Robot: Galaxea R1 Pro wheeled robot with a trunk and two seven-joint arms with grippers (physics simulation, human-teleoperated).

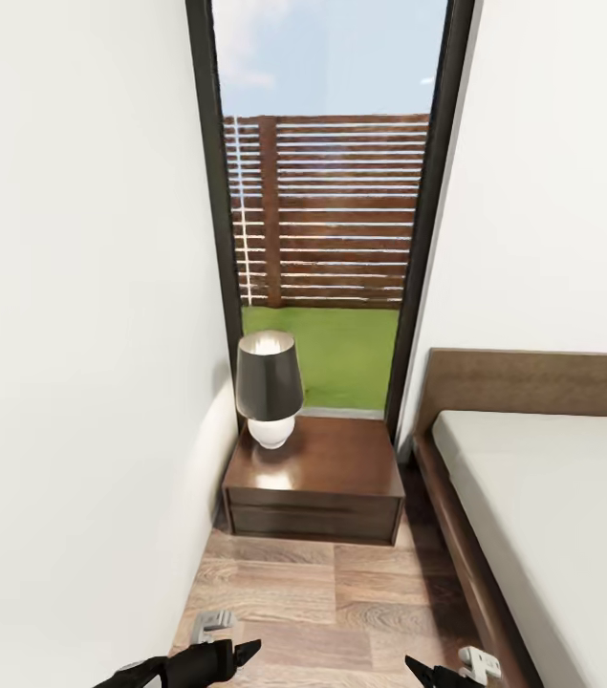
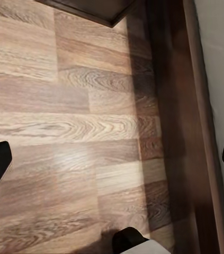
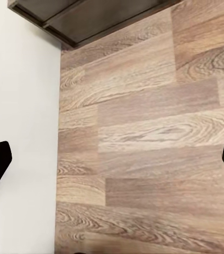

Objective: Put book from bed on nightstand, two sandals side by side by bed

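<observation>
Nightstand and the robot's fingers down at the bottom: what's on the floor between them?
Just bare wood-plank floor, going by the head view. Nothing lies between the nightstand and the left fingers.

Bare floor (image 1: pixel 341 612) between wall (image 1: pixel 83 382) and bed (image 1: pixel 532 516); nightstand (image 1: pixel 314 487) blocks ahead.

A brown wood-plank floor (image 1: pixel 341 602) fills the lower middle of the head view. On it, at centre frame against the window, stands a dark glossy nightstand (image 1: pixel 317 492) carrying a lamp (image 1: pixel 269 387) with a dark shade and white base. At the right edge, the bed (image 1: pixel 552 497), off-white mattress in a dark wooden frame, rests on the same floor.
</observation>
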